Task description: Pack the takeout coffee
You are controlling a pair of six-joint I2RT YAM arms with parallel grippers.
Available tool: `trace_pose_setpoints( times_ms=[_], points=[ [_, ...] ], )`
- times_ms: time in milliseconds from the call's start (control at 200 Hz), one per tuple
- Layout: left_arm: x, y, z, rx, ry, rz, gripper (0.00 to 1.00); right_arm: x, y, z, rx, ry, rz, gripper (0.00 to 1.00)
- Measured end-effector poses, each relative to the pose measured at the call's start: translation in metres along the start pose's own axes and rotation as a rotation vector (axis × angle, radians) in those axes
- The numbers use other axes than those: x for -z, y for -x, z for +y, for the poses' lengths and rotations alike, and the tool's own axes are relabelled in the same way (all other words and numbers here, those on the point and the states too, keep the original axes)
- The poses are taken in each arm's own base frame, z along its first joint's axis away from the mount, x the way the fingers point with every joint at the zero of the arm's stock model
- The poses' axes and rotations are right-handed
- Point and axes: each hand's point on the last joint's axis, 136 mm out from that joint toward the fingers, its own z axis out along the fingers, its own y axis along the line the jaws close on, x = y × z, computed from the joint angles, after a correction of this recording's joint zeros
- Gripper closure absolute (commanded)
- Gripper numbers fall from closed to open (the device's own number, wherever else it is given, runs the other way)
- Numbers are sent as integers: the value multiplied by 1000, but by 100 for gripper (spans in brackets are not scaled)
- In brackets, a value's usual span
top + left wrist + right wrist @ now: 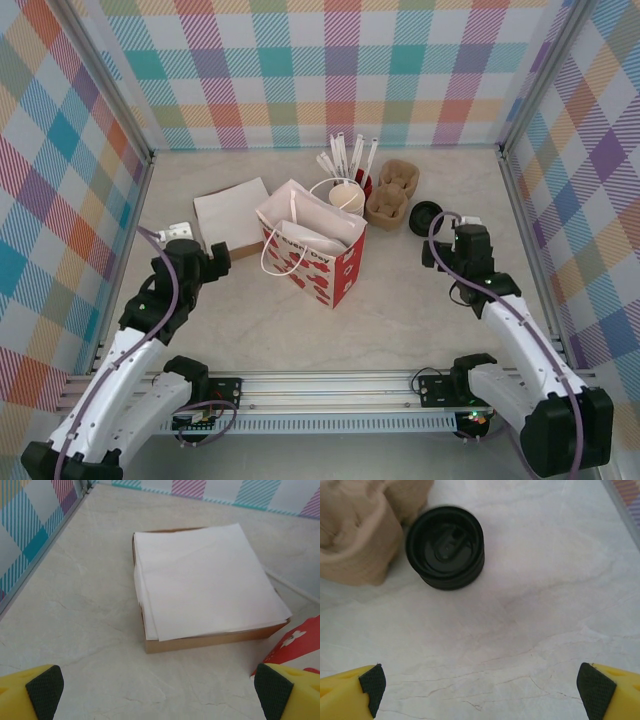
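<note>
Sitting behind the paper bag [335, 270], between it and the straws [352, 155], takeout coffee [349, 198] is well apart from both grippers; looks upright, mouth up, axis vertical. Left gripper [160, 690] and right gripper [482, 690]: fingers spread wide, holding nothing.

The takeout coffee [349, 198] is a small paper cup just above the centre of the top view. It stands upright with its open mouth up, showing a cream-white rim and inside; its outer wall is visible from this angle. It sits close behind the upper right edge of the red-and-white paper bag [322, 250], left of the brown cup carrier [392, 196].
</note>
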Motion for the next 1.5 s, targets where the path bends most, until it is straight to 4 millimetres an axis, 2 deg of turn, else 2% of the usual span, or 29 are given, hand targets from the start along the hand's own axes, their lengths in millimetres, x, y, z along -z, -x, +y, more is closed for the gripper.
trace_pose_setpoints(
  times_ms=[145,295,510,725,945,1125,1300,1500],
  points=[
    [-9,-3,-3,-6,6,10,0,-29,-24,-5,3,-1,23,0],
    [-20,-8,-6,-18,20,32,0,-49,-36,-9,17,0,9,0],
    [-36,-21,-8,-35,39,63,0,-75,-29,-13,34,8,-37,0],
    [-44,-28,-9,-41,43,73,0,-95,-12,5,85,98,-103,0],
    [-48,-40,-7,-45,48,84,0,-94,14,23,95,193,-251,0],
    [-49,-47,-3,-48,58,87,0,-112,-5,22,84,211,-217,0],
    [-54,-49,1,-37,72,68,0,-112,6,14,48,206,-239,0],
    [-71,-53,10,-50,118,58,0,-112,6,14,44,213,-239,0]
  ],
)
